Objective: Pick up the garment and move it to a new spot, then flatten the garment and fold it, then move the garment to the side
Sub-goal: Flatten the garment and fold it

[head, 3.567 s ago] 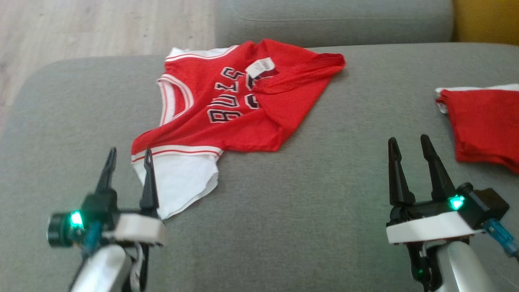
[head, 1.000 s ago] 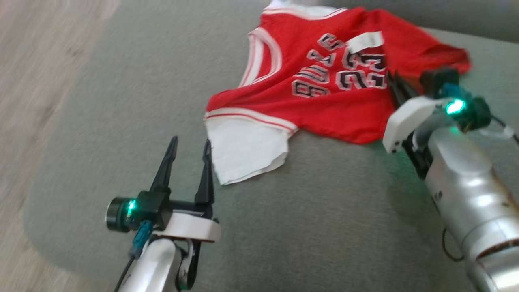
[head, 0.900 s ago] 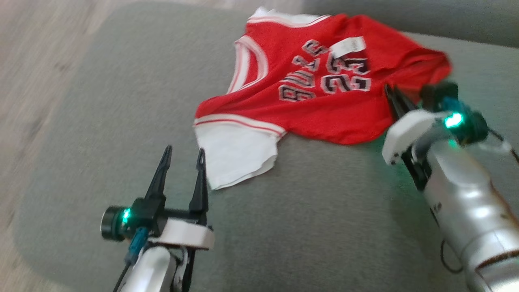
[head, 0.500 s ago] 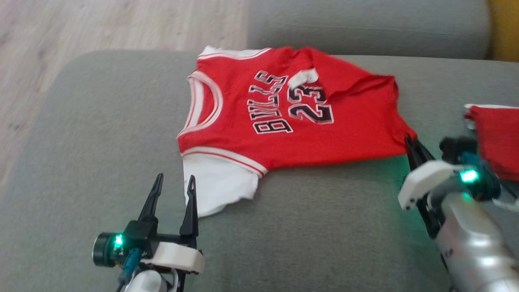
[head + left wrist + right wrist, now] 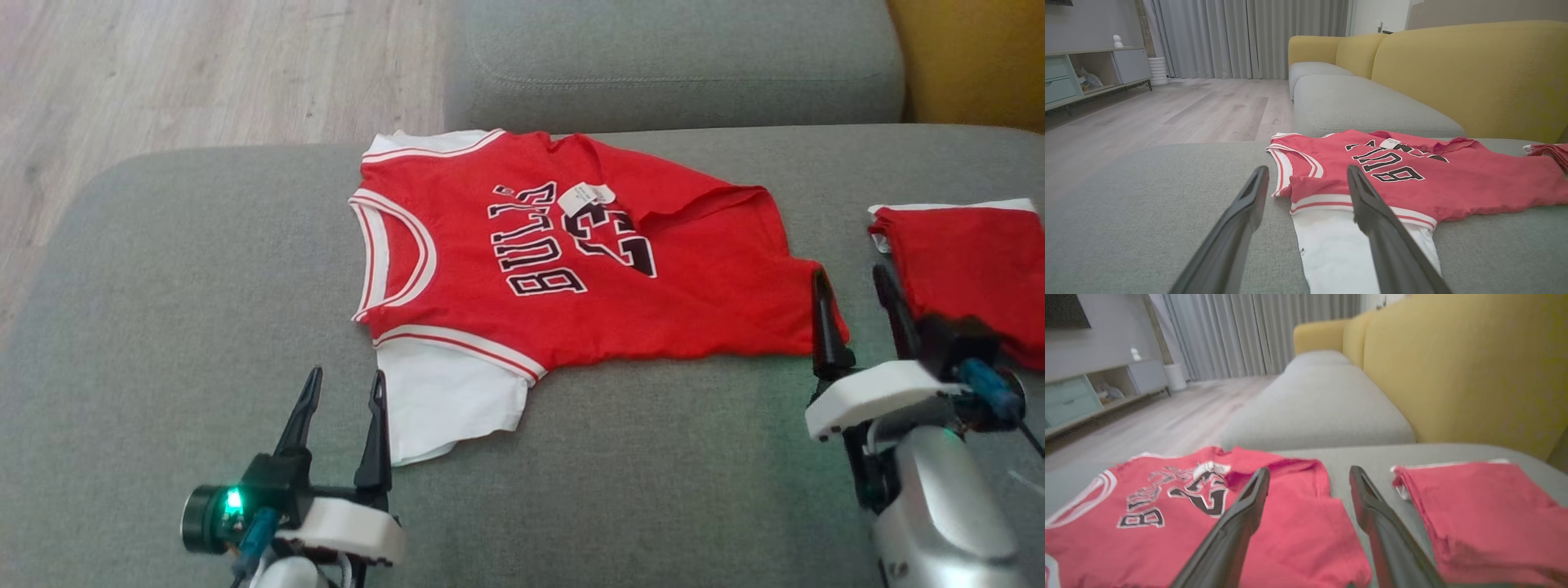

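Note:
The red jersey (image 5: 571, 269) with "BULLS 23" lettering lies spread on the grey sofa cushion (image 5: 653, 474). A white tag (image 5: 588, 194) sits on its chest and a white sleeve (image 5: 445, 400) sticks out at its near left. A fold remains at its far right. My left gripper (image 5: 345, 376) is open just left of the white sleeve (image 5: 1339, 253). My right gripper (image 5: 851, 273) is open at the jersey's near right hem corner. In the right wrist view the right gripper (image 5: 1309, 471) straddles the hem edge of the jersey (image 5: 1167, 522) without holding it.
A folded red garment (image 5: 971, 261) lies on the cushion just right of my right gripper, also in the right wrist view (image 5: 1474, 510). A second grey cushion (image 5: 678, 65) lies beyond, the yellow backrest (image 5: 1474, 73) to the right, and wooden floor (image 5: 163, 73) past the cushion's left edge.
The right gripper dragged the jersey's hem corner out toward the right, flattening the bunched cloth, then opened and let it go. The head camera swung meanwhile. The left gripper stayed open.

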You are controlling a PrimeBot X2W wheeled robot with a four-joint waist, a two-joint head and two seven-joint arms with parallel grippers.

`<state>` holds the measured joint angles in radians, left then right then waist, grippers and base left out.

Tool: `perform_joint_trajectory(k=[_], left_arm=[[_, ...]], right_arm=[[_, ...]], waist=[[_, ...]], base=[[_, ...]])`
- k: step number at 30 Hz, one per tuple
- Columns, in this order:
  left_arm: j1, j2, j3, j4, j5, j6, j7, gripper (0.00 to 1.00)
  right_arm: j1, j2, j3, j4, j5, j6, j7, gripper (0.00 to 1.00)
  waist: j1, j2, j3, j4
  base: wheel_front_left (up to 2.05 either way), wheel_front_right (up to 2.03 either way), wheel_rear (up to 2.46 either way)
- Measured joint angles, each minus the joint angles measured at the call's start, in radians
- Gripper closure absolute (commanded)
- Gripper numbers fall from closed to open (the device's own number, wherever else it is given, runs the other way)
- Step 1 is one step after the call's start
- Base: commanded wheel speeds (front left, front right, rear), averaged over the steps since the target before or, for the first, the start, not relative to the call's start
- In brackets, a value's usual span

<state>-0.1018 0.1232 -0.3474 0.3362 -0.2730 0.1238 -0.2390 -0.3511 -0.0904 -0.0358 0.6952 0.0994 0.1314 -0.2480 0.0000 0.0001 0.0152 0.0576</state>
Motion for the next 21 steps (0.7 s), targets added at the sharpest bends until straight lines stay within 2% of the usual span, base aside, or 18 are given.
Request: perform_joint_trajectory(k=[4, 9, 18, 21], left_arm=[[0.011, 0.001, 0.001, 0.001, -0.001, 0.001, 0.0, 0.0], [0.021, 0.0, 0.012, -0.003, -0.02, 0.009, -0.001, 0.0], [0.029, -0.003, 0.024, 0.007, -0.028, 0.008, -0.009, 0.0], [0.026, -0.004, 0.017, 0.04, -0.04, 0.006, 0.027, 0.0]], right_arm=[[0.114, 0.024, 0.031, -0.219, -0.006, 0.0, -0.002, 0.0], [0.284, 0.041, 0.042, -0.373, 0.005, 0.0, -0.003, 0.0], [0.32, 0.043, 0.058, -0.451, 0.07, 0.0, -0.003, 0.0], [0.32, 0.043, 0.058, -0.458, 0.075, 0.0, -0.003, 0.0]], waist=[[0.0, 0.0, -0.008, -0.012], [0.0, 0.0, -0.008, -0.027], [0.0001, 0.0, 0.017, -0.054], [0.0001, 0.0, 0.028, -0.056]], base=[[0.0, 0.0, 0.0], [0.0, 0.0, 0.0], [0.0, 0.0, 0.0], [0.0, 0.0, 0.0]])
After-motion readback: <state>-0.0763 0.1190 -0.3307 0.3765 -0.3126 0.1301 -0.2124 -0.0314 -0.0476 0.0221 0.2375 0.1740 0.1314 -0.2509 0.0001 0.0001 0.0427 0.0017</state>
